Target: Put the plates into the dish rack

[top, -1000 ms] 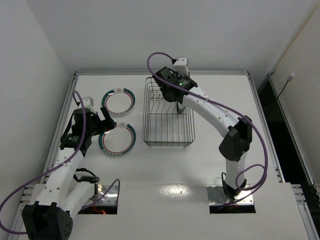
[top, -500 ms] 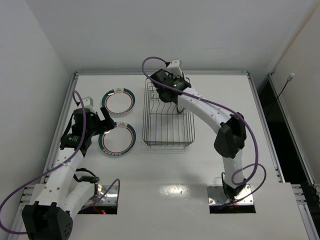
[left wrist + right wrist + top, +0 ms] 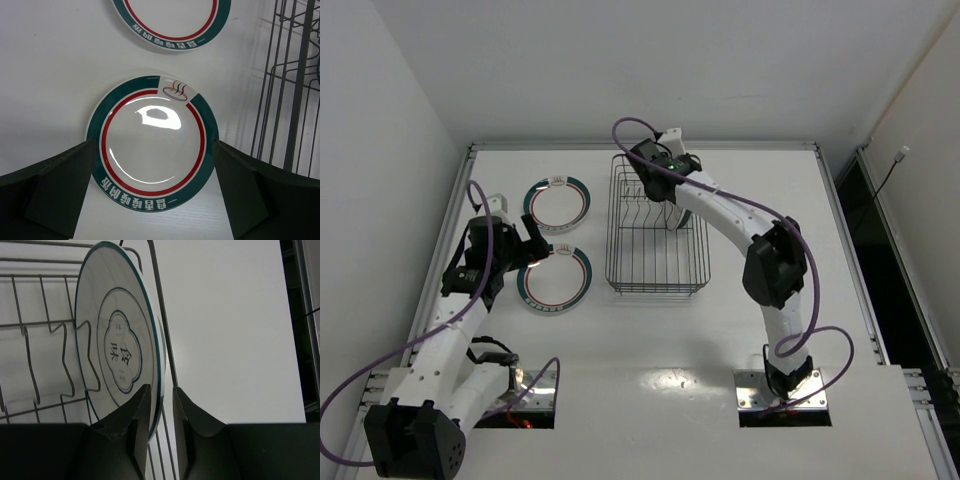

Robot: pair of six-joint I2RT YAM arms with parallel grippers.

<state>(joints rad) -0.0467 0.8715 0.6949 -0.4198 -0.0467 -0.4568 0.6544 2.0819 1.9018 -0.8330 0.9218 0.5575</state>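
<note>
right claw (image 3: 160, 389) has loosened around the racked plate (image 3: 120, 345).

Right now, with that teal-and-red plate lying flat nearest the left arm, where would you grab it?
Probably at the rim, on the edge facing the left arm, coming from above. The plate lies flat on the table, so only its thin rim offers a pinch, and the dish rack sits by the far side. The open left tool hangs over it.

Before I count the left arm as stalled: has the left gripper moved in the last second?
No. The left gripper hangs open at the same spot by the near banded plate's far-left rim in the top view.
</note>
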